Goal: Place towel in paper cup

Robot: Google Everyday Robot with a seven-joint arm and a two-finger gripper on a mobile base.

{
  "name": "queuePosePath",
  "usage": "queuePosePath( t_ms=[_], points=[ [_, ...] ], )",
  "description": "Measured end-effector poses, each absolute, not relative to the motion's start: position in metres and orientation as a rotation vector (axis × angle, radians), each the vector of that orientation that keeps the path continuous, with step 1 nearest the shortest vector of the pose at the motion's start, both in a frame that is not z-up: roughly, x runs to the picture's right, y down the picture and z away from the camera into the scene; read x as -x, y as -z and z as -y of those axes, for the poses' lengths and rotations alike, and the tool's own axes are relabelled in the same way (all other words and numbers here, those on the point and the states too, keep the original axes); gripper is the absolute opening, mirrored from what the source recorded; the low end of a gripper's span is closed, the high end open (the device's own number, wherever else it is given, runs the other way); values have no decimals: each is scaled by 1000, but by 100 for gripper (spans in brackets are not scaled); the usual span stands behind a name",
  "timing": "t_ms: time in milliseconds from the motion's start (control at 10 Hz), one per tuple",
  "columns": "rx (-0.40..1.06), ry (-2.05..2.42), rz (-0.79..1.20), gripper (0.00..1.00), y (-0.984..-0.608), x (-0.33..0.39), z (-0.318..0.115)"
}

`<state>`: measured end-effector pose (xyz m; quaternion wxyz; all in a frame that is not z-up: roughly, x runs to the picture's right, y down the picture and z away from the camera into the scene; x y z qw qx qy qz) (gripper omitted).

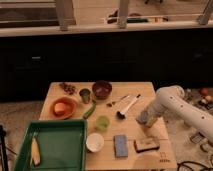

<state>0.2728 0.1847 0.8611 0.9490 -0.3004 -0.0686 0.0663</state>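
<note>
A white paper cup stands upright near the table's front edge, right of the green tray. A flat grey-blue folded towel lies just right of the cup. My gripper, at the end of the white arm, is low over the right side of the table, behind and to the right of the towel and apart from it. A brown sponge lies in front of the gripper.
A green tray holding a yellow item sits at the front left. On the wooden table are a light green cup, a cucumber, an orange plate, a dark bowl, a small cup and a brush.
</note>
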Motion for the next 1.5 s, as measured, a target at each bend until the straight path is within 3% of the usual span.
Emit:
queuePosePath(
  t_ms=[400, 1500],
  points=[
    [620, -128, 142, 1, -862, -274, -188],
    [567, 171, 204, 0, -783, -251, -121]
  ],
)
